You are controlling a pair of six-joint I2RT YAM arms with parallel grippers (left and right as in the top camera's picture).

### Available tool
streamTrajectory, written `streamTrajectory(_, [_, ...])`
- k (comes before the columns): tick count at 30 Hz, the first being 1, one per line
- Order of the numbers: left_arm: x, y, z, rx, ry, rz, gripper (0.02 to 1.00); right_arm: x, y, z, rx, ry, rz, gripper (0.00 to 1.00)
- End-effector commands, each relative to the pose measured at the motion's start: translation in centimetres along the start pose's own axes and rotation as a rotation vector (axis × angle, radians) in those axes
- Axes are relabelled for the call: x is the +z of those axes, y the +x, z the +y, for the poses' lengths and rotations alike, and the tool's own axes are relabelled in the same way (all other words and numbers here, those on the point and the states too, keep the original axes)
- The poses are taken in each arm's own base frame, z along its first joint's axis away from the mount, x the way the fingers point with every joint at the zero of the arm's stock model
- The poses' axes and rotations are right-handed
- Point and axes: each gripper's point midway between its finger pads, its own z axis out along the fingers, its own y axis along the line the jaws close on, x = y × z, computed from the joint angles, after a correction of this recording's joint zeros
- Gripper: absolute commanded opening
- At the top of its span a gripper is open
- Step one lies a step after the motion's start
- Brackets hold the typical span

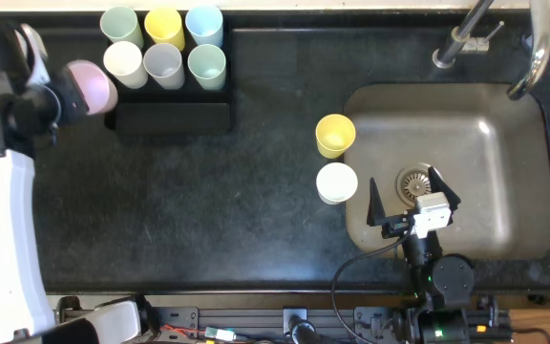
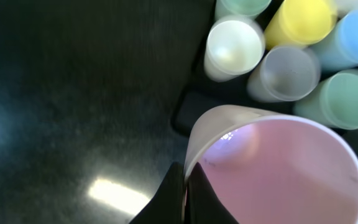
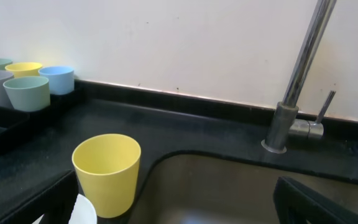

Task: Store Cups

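- At the far left, above the dark speckled stone worktop (image 1: 256, 220), the left gripper (image 2: 185, 194) is up off the surface. Its jaws are clamped on the rim of a pale pink plastic cup (image 2: 278, 168), one finger outside the wall and one inside.
- That pink cup is smooth and tapered with a thin round rim, matt pink inside. It is tipped so its open mouth faces the wrist camera, and it hangs just beside the front-left corner of the long black plastic tray (image 1: 172, 118).
- Moving right, the tray holds six cups, upright, mouths up, packed close in two rows of three.
- The back row has a pale green cup (image 1: 120, 23), a bright yellow cup (image 1: 163, 24) and a light blue cup (image 1: 204, 23).
- The front row has a creamy white cup (image 1: 124, 61), a translucent grey cup (image 1: 164, 63) and a sea-green cup (image 1: 206, 65).
- Further right, a mustard-yellow plastic cup (image 1: 334, 135) stands upright on the worktop, right at the left rim of the stainless steel sink (image 1: 504, 162).
- A white plastic cup (image 1: 336, 182) stands just beside it, on the arms' side.
- The right gripper (image 1: 401, 180) sits high over the basin by the round metal drain (image 1: 416, 183), jaws spread wide apart.
- Behind the sink, at the far right, stands a chrome tap (image 1: 466, 38).
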Motion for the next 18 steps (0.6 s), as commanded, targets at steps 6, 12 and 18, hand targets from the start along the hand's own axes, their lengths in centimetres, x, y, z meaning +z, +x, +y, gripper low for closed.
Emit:
streamTrajectory(6, [6.1, 2.9, -0.3, 0.095, 0.049, 0.111, 0.034, 0.0, 0.3, 0.1, 0.007, -0.007, -0.001, 0.998])
streamTrajectory(12, [7.5, 2.7, 0.1, 0.097, 0.036, 0.119, 0.034, 0.0, 0.3, 0.1, 0.006, -0.007, -0.001, 0.996])
streamTrajectory(18, [8.8, 2.5, 1.0, 0.079, 0.017, 0.127, 0.036, 0.0, 0.3, 0.1, 0.006, -0.007, -0.001, 0.996])
